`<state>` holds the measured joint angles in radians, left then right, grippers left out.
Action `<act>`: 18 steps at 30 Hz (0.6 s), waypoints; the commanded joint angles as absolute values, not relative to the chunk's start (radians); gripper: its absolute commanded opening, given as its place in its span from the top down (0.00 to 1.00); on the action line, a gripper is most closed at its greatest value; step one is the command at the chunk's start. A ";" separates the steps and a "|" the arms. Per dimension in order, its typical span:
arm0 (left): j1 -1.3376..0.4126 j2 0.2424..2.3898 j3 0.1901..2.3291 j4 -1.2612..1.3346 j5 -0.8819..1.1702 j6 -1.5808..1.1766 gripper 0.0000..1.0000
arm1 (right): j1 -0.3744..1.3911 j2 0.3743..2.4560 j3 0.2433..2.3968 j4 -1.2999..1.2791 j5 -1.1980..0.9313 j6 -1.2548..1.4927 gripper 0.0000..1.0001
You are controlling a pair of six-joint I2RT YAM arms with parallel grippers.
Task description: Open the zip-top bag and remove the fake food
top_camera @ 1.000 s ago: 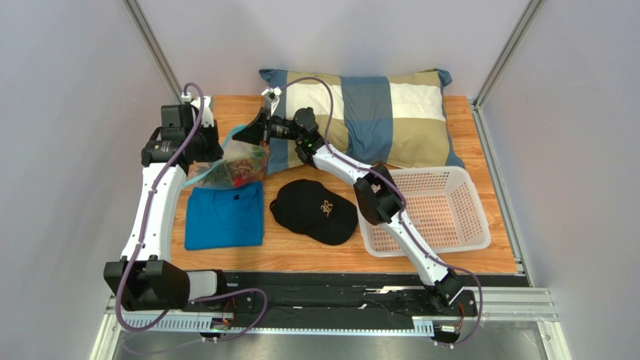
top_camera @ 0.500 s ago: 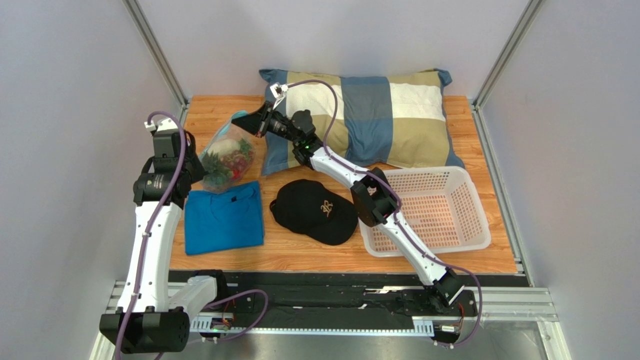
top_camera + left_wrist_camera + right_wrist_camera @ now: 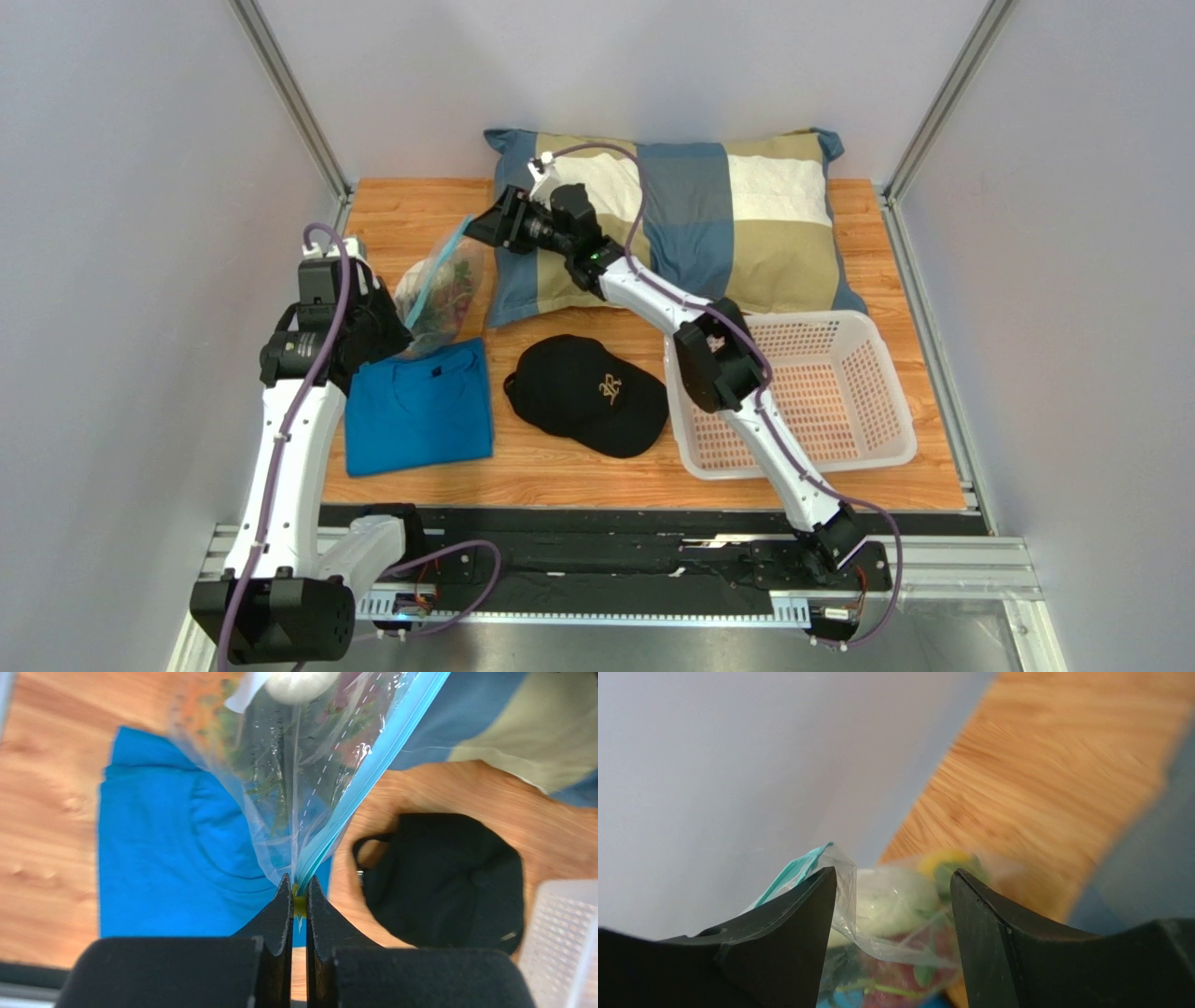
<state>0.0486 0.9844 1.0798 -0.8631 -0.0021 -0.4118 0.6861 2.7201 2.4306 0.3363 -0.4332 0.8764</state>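
The clear zip-top bag [image 3: 442,287] hangs slanted over the table's back left, above the blue shirt. Its teal zip strip [image 3: 365,763] runs down into my left gripper [image 3: 300,894], which is shut on the strip's corner. The fake food [image 3: 449,297] is inside the bag; a cream-white piece [image 3: 896,899], a yellow piece [image 3: 941,861] and red and green bits show through the plastic. My right gripper [image 3: 892,875] is open just above the bag's upper end, and a loose fold of plastic rests against its left finger [image 3: 808,910]. In the top view the right gripper [image 3: 484,231] sits by the pillow's left edge.
A folded blue shirt [image 3: 418,406] lies front left, with a black cap [image 3: 586,395] beside it. A white basket [image 3: 898,420] stands at the right. A checked pillow [image 3: 730,210] fills the back. Grey walls close in on the left and right.
My right gripper has opened and let go of the bag's upper end, drawing back toward the pillow. The left arm pulled the bag toward the front and still holds it.
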 commanded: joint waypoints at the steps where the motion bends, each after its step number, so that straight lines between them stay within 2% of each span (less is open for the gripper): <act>1: 0.057 1.032 1.103 -0.787 0.152 -0.429 1.00 | 0.678 2.395 2.269 -0.087 -0.321 0.850 0.37; 4: 0.055 1.071 1.094 -0.752 0.227 -0.459 1.00 | 0.673 2.277 2.171 -0.271 -0.287 0.886 0.44; 8: 0.057 1.080 1.077 -0.712 0.264 -0.497 1.00 | 0.667 2.113 1.998 -0.325 -0.288 0.951 0.56; 9: 0.057 1.083 1.080 -0.713 0.273 -0.500 1.00 | 0.673 2.097 1.968 -0.308 -0.299 0.980 0.65; 10: 0.055 1.081 1.080 -0.715 0.288 -0.508 1.00 | 0.676 2.083 1.913 -0.299 -0.310 1.033 0.65; 12: 0.055 1.078 1.086 -0.724 0.298 -0.511 1.00 | 0.689 2.082 1.896 -0.282 -0.350 1.074 0.66; 14: 0.057 1.075 1.094 -0.736 0.314 -0.503 1.00 | 0.701 2.103 1.939 -0.267 -0.397 1.075 0.62; 15: 0.057 1.074 1.092 -0.739 0.311 -0.500 1.00 | 0.716 2.121 1.966 -0.285 -0.406 1.068 0.54; 18: 0.057 1.062 1.075 -0.736 0.298 -0.505 1.00 | 0.741 2.206 2.089 -0.339 -0.439 1.019 0.43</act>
